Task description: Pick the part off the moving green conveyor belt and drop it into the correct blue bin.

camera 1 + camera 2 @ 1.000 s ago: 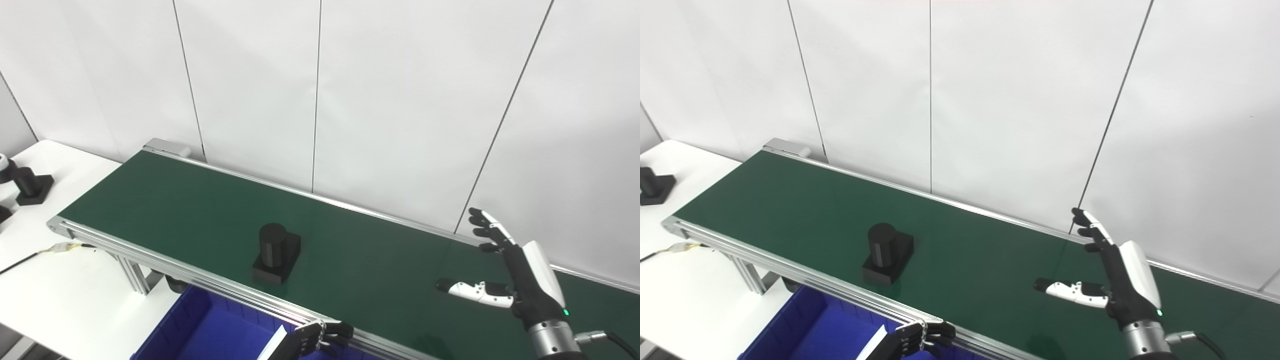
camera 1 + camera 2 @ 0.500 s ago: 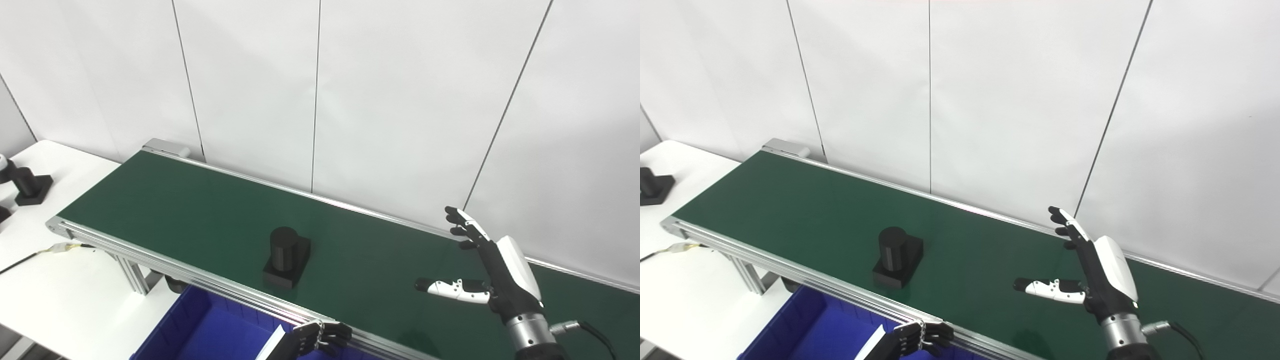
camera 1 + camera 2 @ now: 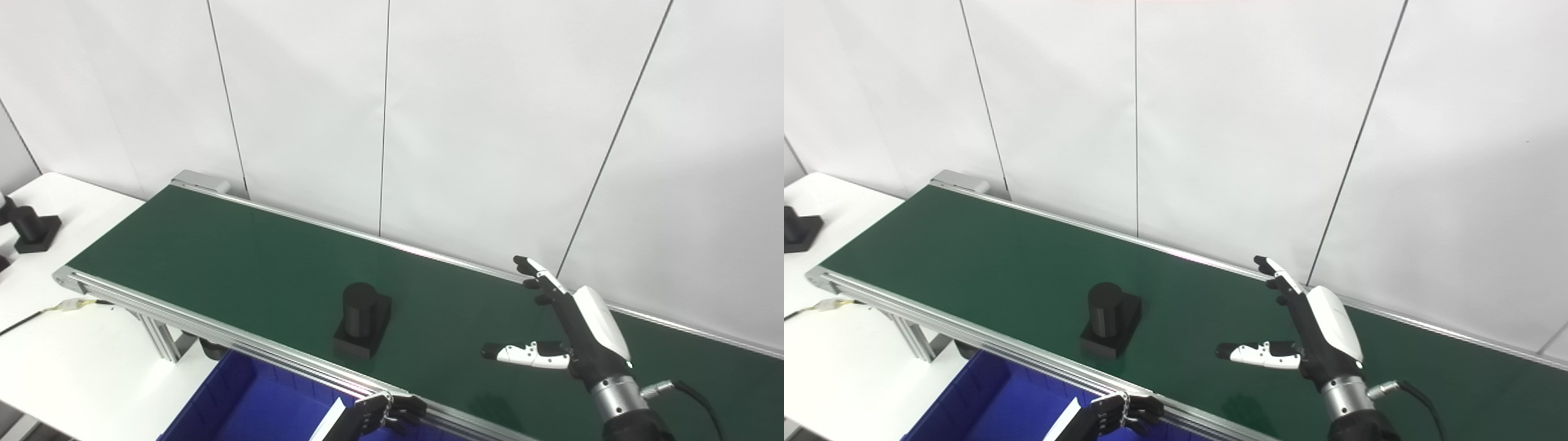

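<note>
One green conveyor belt (image 3: 245, 257), aluminium-railed, running from upper left to lower right across my view; behind it a wall of white panels (image 3: 490, 122) with thin dark seams. One white table (image 3: 55, 355) at left, under and beside the belt's end, bearing a smaller black part (image 3: 30, 223) near the picture's edge and a loose cable with a pale connector (image 3: 76, 303). One blue bin (image 3: 257, 410) below the belt's near rail. One black part (image 3: 362, 320), a cylinder upright on a square base, standing on the belt near its front rail, just above the bin. My right hand (image 3: 566, 334): raised over the belt to the right of the part and well apart from it, palm toward the part, fingers (image 3: 536, 278) straight and pointing up and away, thumb stretched out level toward the part, holding nothing. My left hand (image 3: 383, 416): low at the bottom edge, over the bin by the near rail, fingers curled in; nothing visible in its grasp
</note>
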